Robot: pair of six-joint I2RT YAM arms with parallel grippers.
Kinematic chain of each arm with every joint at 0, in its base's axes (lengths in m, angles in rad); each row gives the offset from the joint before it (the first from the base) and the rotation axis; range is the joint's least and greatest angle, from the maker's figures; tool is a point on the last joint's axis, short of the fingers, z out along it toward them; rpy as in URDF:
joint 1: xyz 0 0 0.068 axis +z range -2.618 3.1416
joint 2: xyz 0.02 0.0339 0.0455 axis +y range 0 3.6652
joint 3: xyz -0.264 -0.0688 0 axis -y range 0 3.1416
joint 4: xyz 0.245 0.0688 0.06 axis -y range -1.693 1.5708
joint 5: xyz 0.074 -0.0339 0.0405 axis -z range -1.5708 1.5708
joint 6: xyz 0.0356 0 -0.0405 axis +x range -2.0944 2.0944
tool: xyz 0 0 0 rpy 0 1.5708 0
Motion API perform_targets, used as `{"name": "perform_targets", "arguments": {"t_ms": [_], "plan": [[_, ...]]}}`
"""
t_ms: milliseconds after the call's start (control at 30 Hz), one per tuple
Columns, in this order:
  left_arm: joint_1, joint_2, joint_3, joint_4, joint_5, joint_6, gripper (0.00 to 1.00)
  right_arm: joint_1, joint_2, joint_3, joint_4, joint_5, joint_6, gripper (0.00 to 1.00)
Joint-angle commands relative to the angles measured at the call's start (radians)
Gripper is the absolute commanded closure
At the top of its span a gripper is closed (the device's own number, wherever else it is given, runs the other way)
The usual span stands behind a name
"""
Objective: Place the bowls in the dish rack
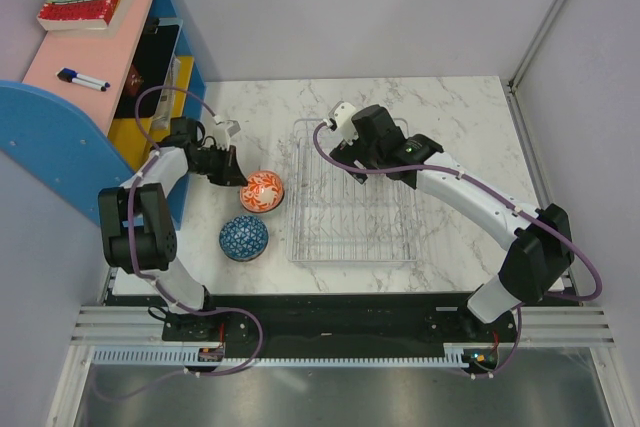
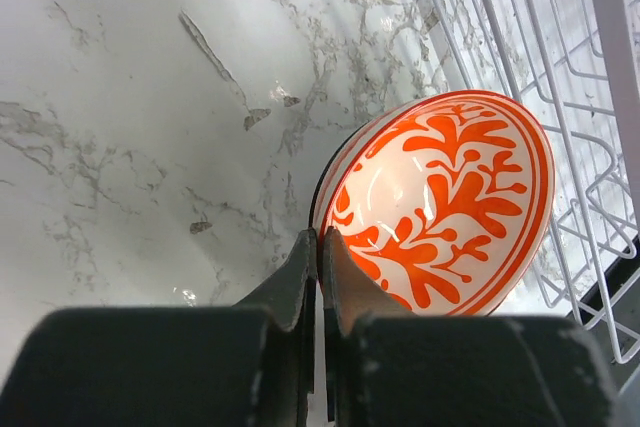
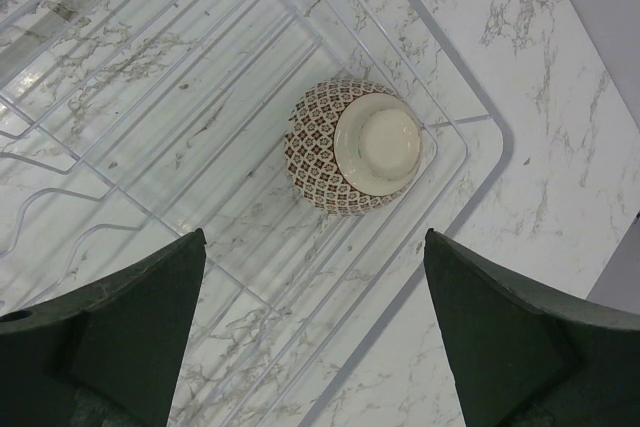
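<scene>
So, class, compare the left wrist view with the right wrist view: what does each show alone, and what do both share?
Left wrist only: the orange bowl, its rim pinched in the shut left tool. Right wrist only: a brown-patterned bowl upside down inside the dish rack, beneath the open right tool. Both: the dish rack's wires and the marble table.

Wearing white shells over black joints on the left arm (image 1: 168,163) and right arm (image 1: 470,195), each trailing a looping purple cable (image 1: 592,265) down to a black base (image 1: 195,325). Glowing green at a small light (image 1: 408,150) near the right wrist. Ending in matte dark-grey wedge fingers on the left gripper (image 2: 320,242) and right gripper (image 3: 314,237).
</scene>
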Motion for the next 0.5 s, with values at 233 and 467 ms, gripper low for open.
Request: {"name": "perform_targets", "arguments": {"t_ms": [233, 467], "plan": [[0.002, -0.129, 0.033, 0.114, -0.056, -0.051, 0.98, -0.001, 0.013, 0.008, 0.038, 0.006, 0.037, 0.03], [0.000, -0.193, 0.092, 0.118, -0.024, -0.060, 0.98, -0.009, 0.013, 0.032, 0.101, -0.089, 0.152, 0.03]]}}
